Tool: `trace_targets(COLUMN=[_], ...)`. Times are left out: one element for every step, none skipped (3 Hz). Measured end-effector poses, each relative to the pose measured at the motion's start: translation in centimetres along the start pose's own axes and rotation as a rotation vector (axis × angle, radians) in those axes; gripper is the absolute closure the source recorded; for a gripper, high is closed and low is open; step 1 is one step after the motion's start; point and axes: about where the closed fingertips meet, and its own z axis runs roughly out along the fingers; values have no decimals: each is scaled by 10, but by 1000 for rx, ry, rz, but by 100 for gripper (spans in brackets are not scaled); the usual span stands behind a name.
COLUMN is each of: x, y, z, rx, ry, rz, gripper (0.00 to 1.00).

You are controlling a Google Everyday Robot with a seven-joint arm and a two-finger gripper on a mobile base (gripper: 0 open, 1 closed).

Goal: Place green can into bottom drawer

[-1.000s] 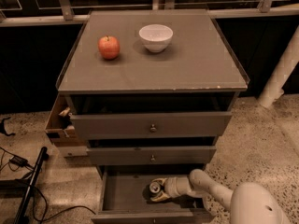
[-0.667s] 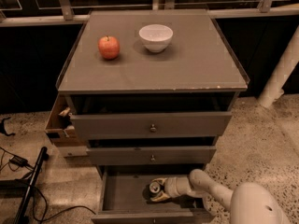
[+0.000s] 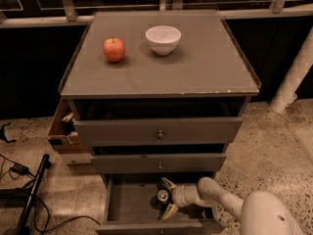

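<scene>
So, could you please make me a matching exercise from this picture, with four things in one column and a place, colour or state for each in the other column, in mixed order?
Column one:
1. apple
2. bowl
3. green can
4. gripper

Column two:
A. white, on the cabinet top
B. open, reaching into the bottom drawer around the can
C. red, on the cabinet top
D. inside the pulled-out bottom drawer, top facing up

Pairs: 1-C, 2-A, 3-D, 4-B.
</scene>
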Motion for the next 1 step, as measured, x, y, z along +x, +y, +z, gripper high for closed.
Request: trace_targets(x=[0], y=[0], z=[0], rx=[0], ry=[0], rz=[0], gripper=[0])
